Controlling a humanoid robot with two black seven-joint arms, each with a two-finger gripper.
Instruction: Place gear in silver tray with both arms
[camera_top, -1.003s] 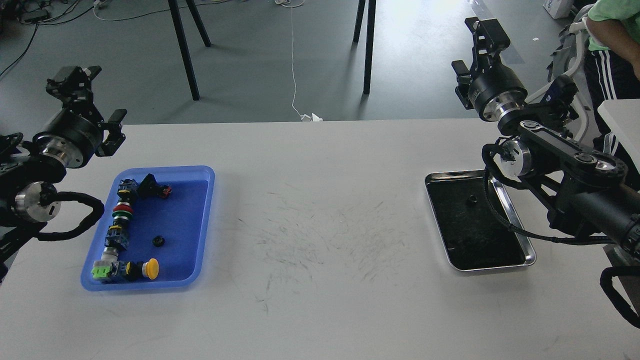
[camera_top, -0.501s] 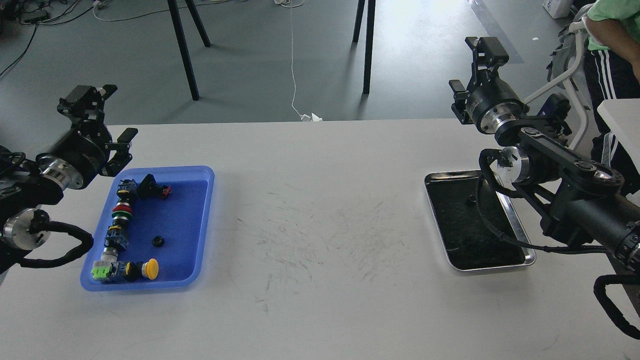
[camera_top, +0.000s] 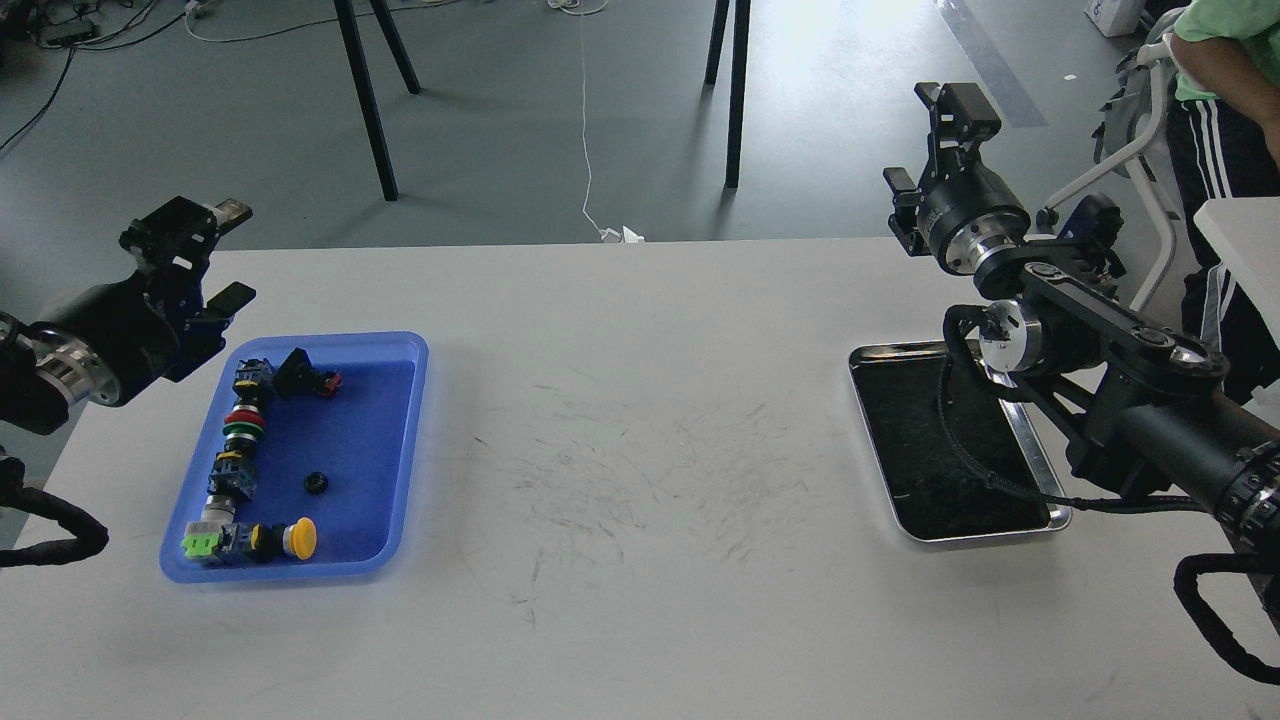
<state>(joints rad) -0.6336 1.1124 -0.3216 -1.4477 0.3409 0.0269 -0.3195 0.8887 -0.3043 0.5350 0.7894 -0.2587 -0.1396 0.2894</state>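
A small black gear (camera_top: 316, 482) lies in the blue tray (camera_top: 400, 345) at the left of the table. The silver tray (camera_top: 980, 538) with its dark inside sits at the right, partly covered by my right arm and its cable. My left gripper (camera_top: 185, 225) hovers just beyond the blue tray's far-left corner, well above the gear. It is seen dark and from the side. My right gripper (camera_top: 955, 100) is raised high past the table's far edge, behind the silver tray. Its fingers are wide apart.
Along the blue tray's left side lie several push-button switches (camera_top: 240, 425), with a yellow button (camera_top: 300, 537) at the front. A person (camera_top: 1215, 60) stands at the far right beside another white table (camera_top: 1245, 230). Black stand legs (camera_top: 370, 100) rise beyond the table.
My left gripper has come nearer to me, at about the same height. My right gripper has shifted slightly left, and its cable now covers a small dark piece seen earlier in the silver tray.
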